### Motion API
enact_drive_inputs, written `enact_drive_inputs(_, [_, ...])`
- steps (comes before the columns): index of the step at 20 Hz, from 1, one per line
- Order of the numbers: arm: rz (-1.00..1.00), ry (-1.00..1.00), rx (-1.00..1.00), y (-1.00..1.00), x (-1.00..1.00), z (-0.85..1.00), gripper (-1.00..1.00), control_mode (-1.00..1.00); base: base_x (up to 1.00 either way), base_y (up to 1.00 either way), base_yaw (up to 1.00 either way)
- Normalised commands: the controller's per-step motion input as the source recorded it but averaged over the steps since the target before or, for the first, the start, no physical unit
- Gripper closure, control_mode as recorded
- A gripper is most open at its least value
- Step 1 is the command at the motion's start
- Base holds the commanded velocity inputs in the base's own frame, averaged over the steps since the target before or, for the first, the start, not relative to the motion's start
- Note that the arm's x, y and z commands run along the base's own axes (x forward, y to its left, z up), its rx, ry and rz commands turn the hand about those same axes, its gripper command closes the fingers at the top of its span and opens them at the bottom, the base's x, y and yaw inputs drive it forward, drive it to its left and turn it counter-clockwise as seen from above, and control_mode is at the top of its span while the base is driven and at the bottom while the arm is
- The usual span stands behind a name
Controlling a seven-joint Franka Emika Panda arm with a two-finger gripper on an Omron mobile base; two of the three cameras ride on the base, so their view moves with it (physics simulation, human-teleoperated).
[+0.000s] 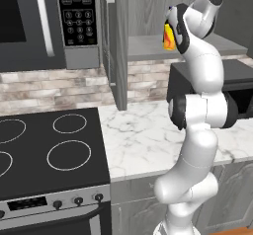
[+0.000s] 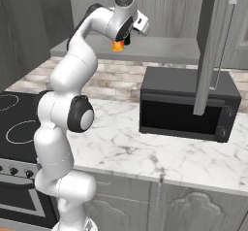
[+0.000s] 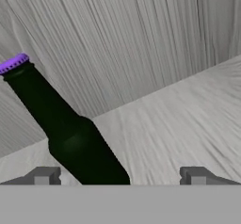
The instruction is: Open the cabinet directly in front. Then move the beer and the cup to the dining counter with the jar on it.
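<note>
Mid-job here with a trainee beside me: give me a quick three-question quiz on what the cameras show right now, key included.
1. True or false: the cabinet doors are shut.
2. Which item stands between the gripper fingertips in the hand view? A) cup B) beer C) jar
3. What colour is the beer cap?

Key: 1. False, both doors stand open. 2. B; the open jaws straddle its base without clamping it. The cup sits on the shelf beside the arm. 3. Purple.
</note>
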Motion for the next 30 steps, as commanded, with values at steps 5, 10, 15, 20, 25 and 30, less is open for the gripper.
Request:
enact_drive_inputs(5, [0.00,0.03,0.00,0.00,0.01,-0.22,-1.00,-1.00,0.00,0.00,0.00])
enact_drive_inputs(10, [0.00,0.00,0.00,0.00,0.03,0.03,-1.00,-1.00,0.00,0.00,0.00])
enact_drive_inputs(15, [0.00,-0.04,0.03,0.00,0.30,0.15,-1.00,-1.00,0.00,0.00,0.00])
enact_drive_inputs(20, [0.00,0.00,0.00,0.00,0.26,0.00,-1.00,-1.00,0.00,0.00,0.00])
enact_drive_inputs(25, [0.00,0.01,0.01,-0.15,-0.24,0.04,-1.00,-1.00,0.00,0.00,0.00])
enact_drive_inputs(30, [0.00,0.00,0.02,-0.06,-0.04,0.08,-1.00,-1.00,0.00,0.00,0.00])
